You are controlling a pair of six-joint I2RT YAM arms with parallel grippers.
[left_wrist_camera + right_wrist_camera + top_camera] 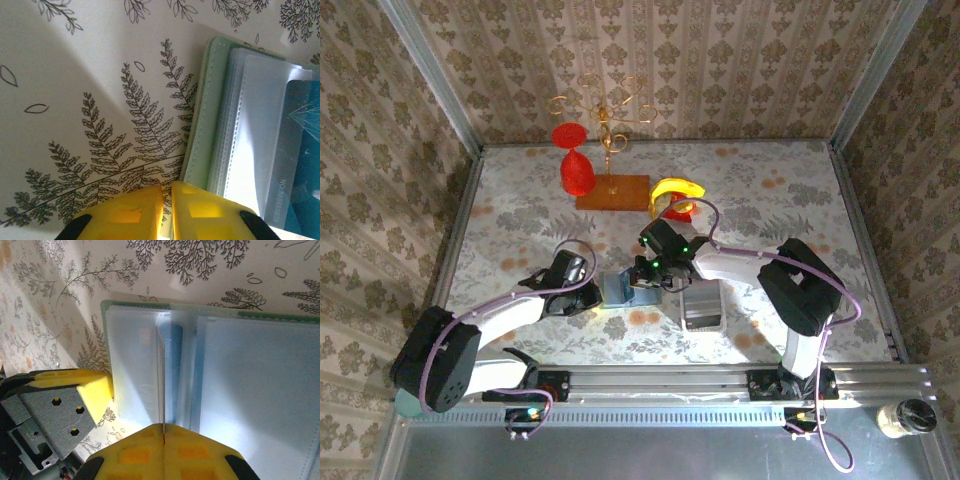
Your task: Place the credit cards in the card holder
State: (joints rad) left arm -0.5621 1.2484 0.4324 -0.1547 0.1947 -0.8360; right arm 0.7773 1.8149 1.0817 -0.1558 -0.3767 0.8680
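**Card holder open, one card held upright**

One sage-green card holder (617,289) lies spread open just left of the white tray (701,305), its clear sleeves (250,380) facing up. I count one blue card (300,165), in my right gripper. My right gripper (163,432) is pinched closed on the upright card. My left gripper (166,200) is closed to a slit at the holder's green edge; I cannot tell whether it nips that edge.

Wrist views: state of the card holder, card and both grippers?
card holder: open, flat on the table, clear sleeves exposed
clear sleeve: lying flat in the holder
credit card: blue, held upright over the open holder; cannot tell whether it is tucked into a sleeve
right gripper: shut on the blue card
left gripper: slightly open, at the holder's edge, nothing seen between its fingers
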